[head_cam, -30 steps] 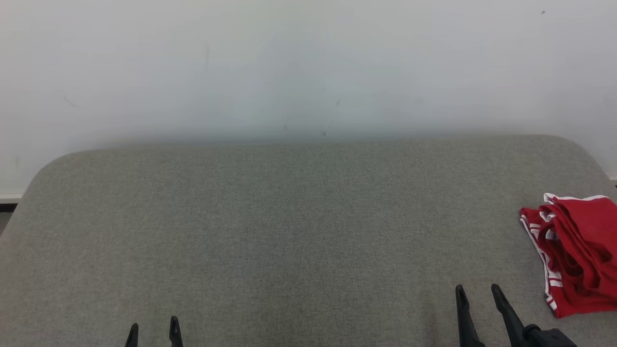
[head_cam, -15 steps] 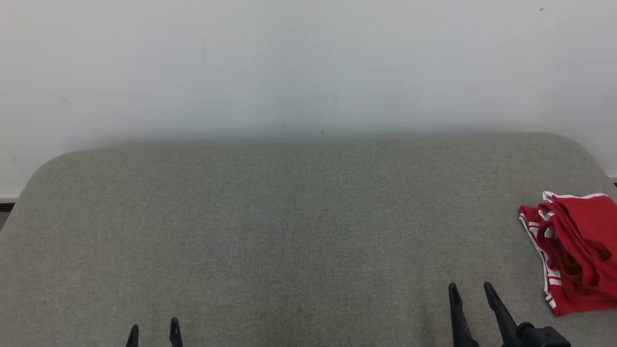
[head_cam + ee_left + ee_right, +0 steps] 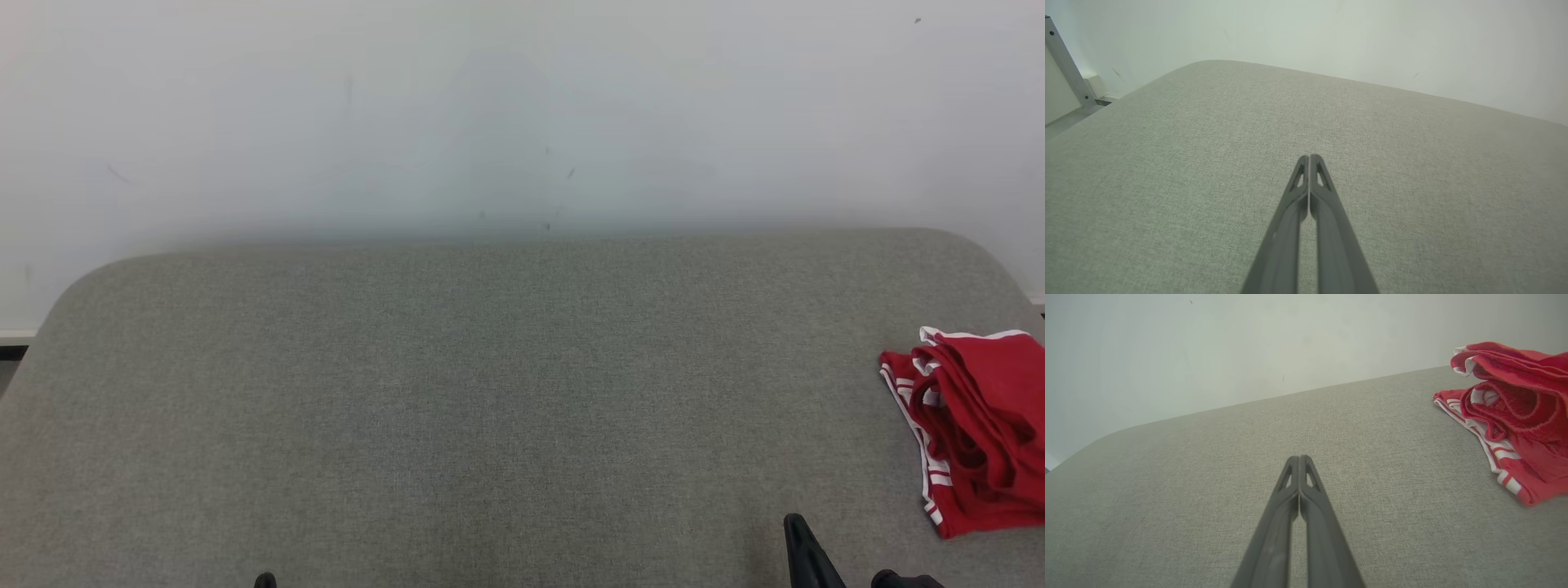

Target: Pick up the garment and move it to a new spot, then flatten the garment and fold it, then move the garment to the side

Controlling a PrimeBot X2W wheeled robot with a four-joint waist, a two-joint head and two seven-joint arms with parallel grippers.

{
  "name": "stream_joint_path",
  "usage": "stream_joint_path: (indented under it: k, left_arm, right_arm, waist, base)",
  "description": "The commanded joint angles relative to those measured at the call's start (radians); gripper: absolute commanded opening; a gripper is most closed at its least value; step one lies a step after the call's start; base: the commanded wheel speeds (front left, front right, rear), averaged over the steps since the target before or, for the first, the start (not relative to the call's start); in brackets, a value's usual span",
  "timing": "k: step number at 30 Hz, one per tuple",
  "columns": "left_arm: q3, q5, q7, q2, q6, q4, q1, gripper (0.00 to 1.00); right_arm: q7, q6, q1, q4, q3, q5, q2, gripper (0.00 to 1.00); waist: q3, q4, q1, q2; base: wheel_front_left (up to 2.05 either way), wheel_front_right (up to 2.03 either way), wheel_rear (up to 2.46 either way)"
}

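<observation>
1. Lying in a loose, bunched heap at the right edge of the grey upholstered surface (image 3: 490,392), the red garment (image 3: 976,429) shows white striped trim along its left and far hems. The head view cuts off its right part.
2. The garment rests on the surface about midway between the near and far edges, and it is apart from both grippers.
3. The right gripper (image 3: 1299,458) is over the near right part of the surface, to the left of the garment and nearer than it. Its two dark fingers are pressed together tip to tip and grip no cloth.
4. The left gripper (image 3: 1309,157) is at the near left, well apart from the garment. Its fingers likewise meet at the tips and pinch no cloth.
5. Whether either pair of tips touches the upholstery cannot be told.
6. In the head view one dark tip of the right gripper rises from the bottom edge, and a small dark tip of the left gripper barely clears it.
7. The surface has rounded far corners and backs onto a pale wall (image 3: 490,106) with a few small dark marks.
8. In the left wrist view a grey metal strut (image 3: 1065,65) slants up the wall beyond the far left corner.
</observation>
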State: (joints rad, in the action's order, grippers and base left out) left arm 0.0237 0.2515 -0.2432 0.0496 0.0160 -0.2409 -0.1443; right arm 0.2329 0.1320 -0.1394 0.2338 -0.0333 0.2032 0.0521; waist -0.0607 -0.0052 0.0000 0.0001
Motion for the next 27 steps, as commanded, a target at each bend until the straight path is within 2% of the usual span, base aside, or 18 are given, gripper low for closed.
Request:
stream_joint_path:
  k: [1, 27]
  left_arm:
    - [-0.008, 0.035, 0.008, 0.001, -0.006, 0.011, 0.018, 0.0]
    - [-0.049, 0.469, 0.119, 0.001, -0.052, 0.01, 0.095, 0.0]
  right_arm:
    - [-0.007, 0.0, 0.021, -0.015, -0.003, 0.038, 0.0, 0.0]
    - [-0.118, -0.001, 0.097, -0.009, -0.029, 0.486, -0.001, 0.0]
  waist:
    - [0.001, 0.0, 0.0, -0.0001]
    - [0.014, 0.001, 0.0, -0.0001]
  base:
    - [0.0, 0.0, 0.0]
    - [0.0, 0.0, 0.0]
